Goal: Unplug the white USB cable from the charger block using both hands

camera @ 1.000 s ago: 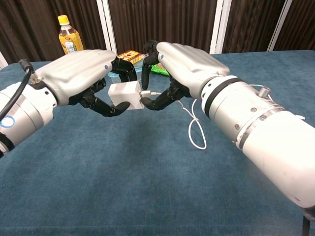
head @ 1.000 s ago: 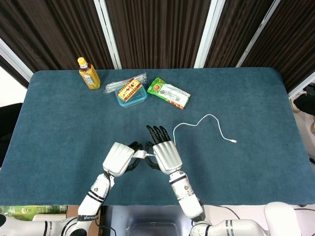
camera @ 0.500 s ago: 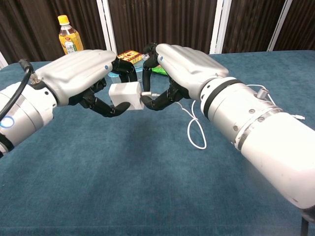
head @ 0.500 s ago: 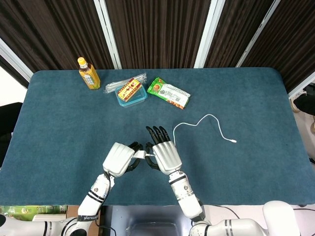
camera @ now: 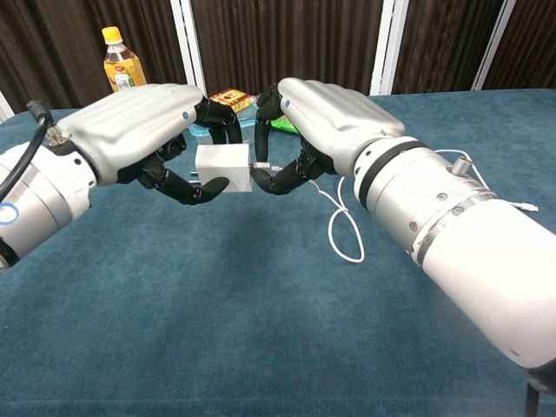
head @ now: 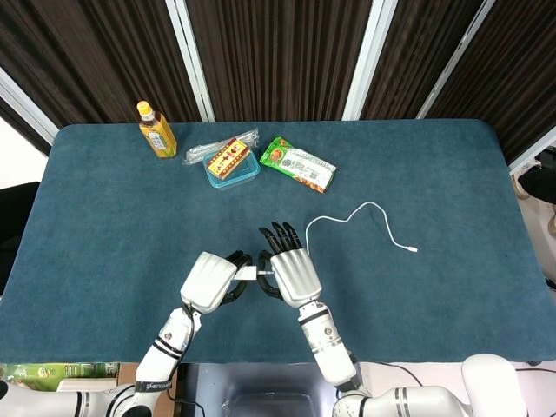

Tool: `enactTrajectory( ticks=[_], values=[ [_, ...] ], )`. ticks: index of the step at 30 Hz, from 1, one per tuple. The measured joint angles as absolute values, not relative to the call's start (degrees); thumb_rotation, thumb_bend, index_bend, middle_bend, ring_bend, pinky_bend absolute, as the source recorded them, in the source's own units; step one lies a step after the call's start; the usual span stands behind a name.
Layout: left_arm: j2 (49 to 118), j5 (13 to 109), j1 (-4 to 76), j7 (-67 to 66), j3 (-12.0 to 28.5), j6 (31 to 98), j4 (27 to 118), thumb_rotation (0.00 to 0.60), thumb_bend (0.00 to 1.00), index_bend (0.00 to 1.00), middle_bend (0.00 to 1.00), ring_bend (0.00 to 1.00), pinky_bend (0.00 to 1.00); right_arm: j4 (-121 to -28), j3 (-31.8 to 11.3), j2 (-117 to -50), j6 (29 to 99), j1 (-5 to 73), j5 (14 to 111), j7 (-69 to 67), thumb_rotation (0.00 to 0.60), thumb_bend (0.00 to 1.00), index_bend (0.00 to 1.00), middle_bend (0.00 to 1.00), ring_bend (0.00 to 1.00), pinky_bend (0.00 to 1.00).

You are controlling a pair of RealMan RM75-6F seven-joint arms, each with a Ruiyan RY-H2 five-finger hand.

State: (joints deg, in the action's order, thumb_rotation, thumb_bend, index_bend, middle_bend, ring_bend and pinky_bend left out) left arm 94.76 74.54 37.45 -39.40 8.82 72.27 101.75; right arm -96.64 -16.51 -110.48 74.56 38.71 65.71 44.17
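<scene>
My two hands meet above the near middle of the blue table. The left hand [camera: 130, 130] [head: 208, 281] grips the white charger block [camera: 222, 165] [head: 247, 274] from its left side. Against the block's right face sits the USB plug [camera: 261, 164], pinched by the right hand [camera: 334, 113] [head: 294, 274]. No gap shows between plug and block. The white cable [camera: 344, 236] [head: 352, 214] drops from the right hand, loops on the cloth and ends in a free connector [head: 413, 250] to the right.
At the back of the table stand a yellow bottle [head: 156, 129], a snack box on a blue container [head: 231, 160], a clear wrapped packet [head: 217, 146] and a green packet [head: 298, 164]. The table's near edge lies just behind my hands.
Both hands have stayed at the same height with the block and plug still together. The cable loop on the cloth has barely moved.
</scene>
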Motion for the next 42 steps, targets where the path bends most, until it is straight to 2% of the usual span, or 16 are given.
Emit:
enactTrajectory(
  ticks=[4, 13, 28, 36, 42],
  values=[
    [94.7, 74.7, 37.3, -39.4, 8.7, 72.3, 102.0, 0.6, 0.57, 0.77, 0.82, 1.0, 1.0, -97.0, -16.9, -110.6, 75.1, 38.8, 64.7, 45.2, 0.6, 0.66, 0.89, 0.29, 0.04, 0.0],
    [94.4, 75.1, 37.2, -39.3, 8.7, 72.5, 102.6, 0.6, 0.58, 0.77, 0.82, 1.0, 1.0, -97.5, -17.1, -110.7, 75.6, 39.2, 63.6, 46.9, 0.6, 0.72, 0.9, 0.29, 0.05, 0.0],
    [93.2, 75.2, 37.6, -39.0, 9.6, 71.8, 101.4, 0.6, 0.58, 0.77, 0.82, 1.0, 1.0, -98.4, -17.7, -107.2, 76.3, 39.1, 60.9, 49.2, 0.6, 0.73, 0.9, 0.29, 0.05, 0.0],
    [94.0, 73.5, 37.9, -33.7, 10.2, 69.7, 94.0, 0.6, 0.54, 0.76, 0.8, 1.0, 1.0, -96.2, -18.6, -101.0, 74.8, 37.6, 56.0, 47.8, 0.6, 0.73, 0.9, 0.29, 0.06, 0.0],
    [97.7, 69.8, 39.0, -30.4, 10.4, 64.8, 83.6, 0.6, 0.54, 0.7, 0.71, 1.0, 1.0, -88.5, -19.0, -100.3, 71.9, 37.6, 52.0, 45.8, 0.6, 0.73, 0.89, 0.29, 0.06, 0.0]
  ],
)
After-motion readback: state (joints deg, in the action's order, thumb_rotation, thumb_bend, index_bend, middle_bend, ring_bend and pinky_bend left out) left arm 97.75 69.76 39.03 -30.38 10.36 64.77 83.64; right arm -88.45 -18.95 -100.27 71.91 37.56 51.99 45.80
